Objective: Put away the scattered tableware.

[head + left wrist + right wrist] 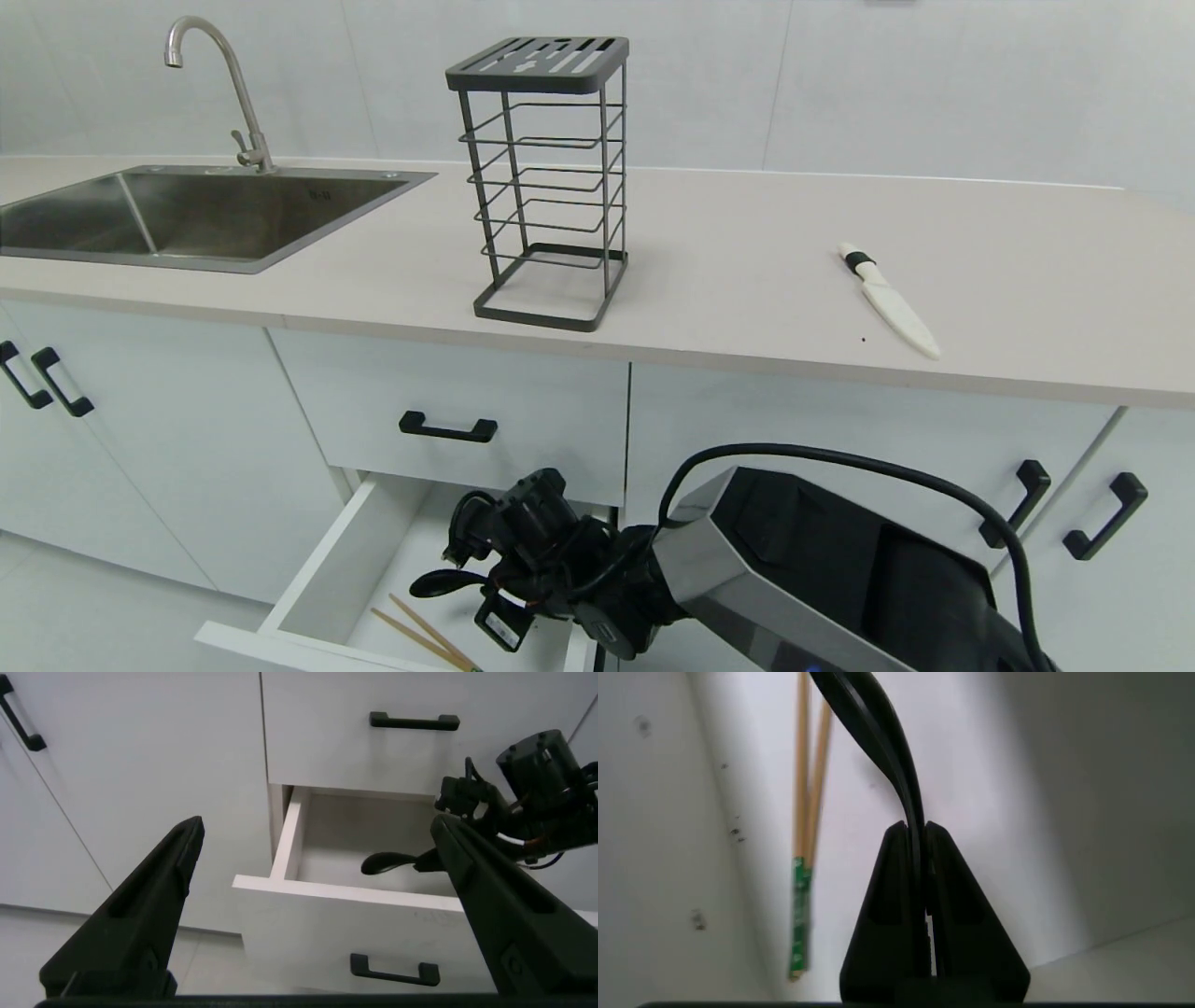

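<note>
Under the counter, the drawer holds chopsticks; right claw pinches a spoon, left claw spread.

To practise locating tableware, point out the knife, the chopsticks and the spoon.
knife [889, 302]: head view, on the blade.
chopsticks [800, 784]: right wrist view, one stick's shaft.
spoon [381, 863]: left wrist view, its bowl.
</note>
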Robot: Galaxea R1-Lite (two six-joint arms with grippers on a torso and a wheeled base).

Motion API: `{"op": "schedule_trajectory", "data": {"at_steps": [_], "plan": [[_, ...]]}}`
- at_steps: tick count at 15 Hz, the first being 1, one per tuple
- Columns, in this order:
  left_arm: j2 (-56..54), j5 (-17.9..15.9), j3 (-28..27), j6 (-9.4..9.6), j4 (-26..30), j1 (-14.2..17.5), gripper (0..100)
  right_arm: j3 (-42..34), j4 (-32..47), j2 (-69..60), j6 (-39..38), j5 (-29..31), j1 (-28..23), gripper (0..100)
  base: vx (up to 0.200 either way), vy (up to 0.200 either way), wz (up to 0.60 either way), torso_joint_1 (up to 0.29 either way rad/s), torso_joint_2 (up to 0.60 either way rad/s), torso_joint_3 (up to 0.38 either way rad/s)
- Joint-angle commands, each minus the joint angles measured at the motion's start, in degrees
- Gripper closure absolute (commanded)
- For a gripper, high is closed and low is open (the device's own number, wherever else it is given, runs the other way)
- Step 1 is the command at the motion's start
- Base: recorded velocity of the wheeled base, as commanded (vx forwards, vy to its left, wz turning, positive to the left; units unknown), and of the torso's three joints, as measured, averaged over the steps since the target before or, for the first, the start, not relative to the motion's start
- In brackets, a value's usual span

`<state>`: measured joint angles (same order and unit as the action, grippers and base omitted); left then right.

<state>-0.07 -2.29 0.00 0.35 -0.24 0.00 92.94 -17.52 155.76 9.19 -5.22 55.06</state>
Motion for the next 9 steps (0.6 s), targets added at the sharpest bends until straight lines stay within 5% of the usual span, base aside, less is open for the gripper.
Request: {"op": "schedule_trajectory", "data": {"at_steps": [1,3,4,9], "plan": [[0.1,0.0,0.0,0.0,0.0,0.0,0,-0.1,0.0,-0.5,0.1,-0.1,0.2,100,0.0,0.0,0.0,0.0,0.0,0.0],[0.1,0.0,0.0,0.0,0.0,0.0,0,-0.3,0.0,-0.5,0.2,0.0,0.6,100,0.0,0.0,0.0,0.0,0.0,0.0],[0.1,0.0,0.0,0.0,0.1,0.0,0,-0.4,0.0,-0.5,0.2,0.0,0.7,0,0.0,0.0,0.0,0.0,0.0,0.0],[0.1,0.0,0.0,0.0,0.0,0.0,0,-3.1,-3.0,-2.5,2.1,0.1,1.0,0,0.0,0.0,0.0,0.0,0.0,0.0]]}}
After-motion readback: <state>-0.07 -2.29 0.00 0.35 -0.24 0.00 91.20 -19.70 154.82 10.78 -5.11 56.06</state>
